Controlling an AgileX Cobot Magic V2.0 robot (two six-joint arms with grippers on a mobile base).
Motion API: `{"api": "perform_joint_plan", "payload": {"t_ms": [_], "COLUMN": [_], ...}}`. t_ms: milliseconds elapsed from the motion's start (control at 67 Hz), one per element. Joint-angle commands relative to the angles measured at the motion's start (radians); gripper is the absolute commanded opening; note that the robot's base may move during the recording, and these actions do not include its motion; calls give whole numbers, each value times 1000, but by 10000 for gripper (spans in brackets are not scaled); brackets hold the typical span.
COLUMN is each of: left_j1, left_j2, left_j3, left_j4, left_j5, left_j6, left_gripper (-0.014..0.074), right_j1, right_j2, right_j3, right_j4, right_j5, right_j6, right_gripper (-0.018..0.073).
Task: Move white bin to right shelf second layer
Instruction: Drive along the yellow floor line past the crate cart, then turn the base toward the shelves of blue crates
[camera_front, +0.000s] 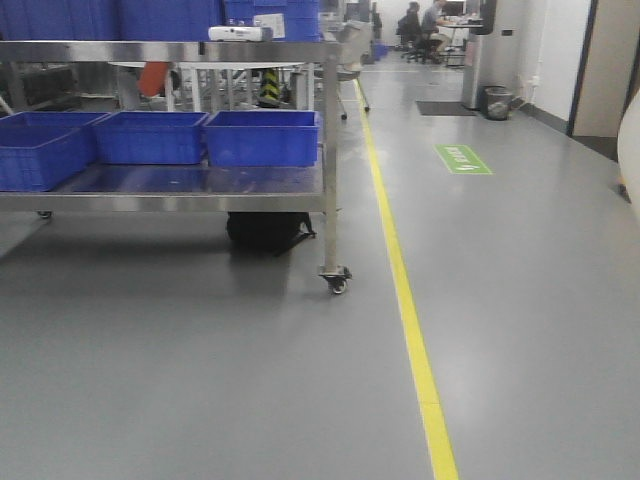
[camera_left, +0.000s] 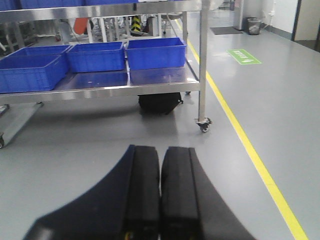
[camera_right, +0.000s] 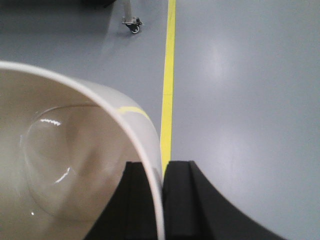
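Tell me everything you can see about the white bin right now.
The white bin is a glossy cream plastic tub with smooth walls curving into a rounded base, and it looks empty. Only part shows in the right wrist view. The right gripper pinches its wall at the rim, one of the fingers inside, the other outside. It is held above the grey floor, whose yellow line reflects on its outer wall.

We see the white bin (camera_right: 75, 165) in glossy cream, deep blue crates (camera_front: 262, 137) on a silvery steel cart (camera_front: 329, 200), a yellow line (camera_front: 405, 300) across the grey floor (camera_front: 200, 380), a green floor sign (camera_front: 463, 158) with white lettering, and a black bag (camera_front: 268, 232) under the cart. The left gripper (camera_left: 160, 200) is black.
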Motion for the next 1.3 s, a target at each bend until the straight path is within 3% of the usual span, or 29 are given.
{"api": "perform_joint_plan", "payload": {"t_ms": [0, 1283], "left_j1": [-8, -8], "left_j2": [-14, -14], "left_j3": [37, 37], "left_j4": [0, 0], "left_j5": [-87, -87], "left_j6": [-5, -5], "left_gripper": [85, 85], "right_j1": [-4, -4], "right_j2": [1, 1], "right_j3": [-29, -29], "right_j4": [7, 7], "right_j5": [-90, -90], "right_j6": [1, 1], "right_gripper": [49, 49]}}
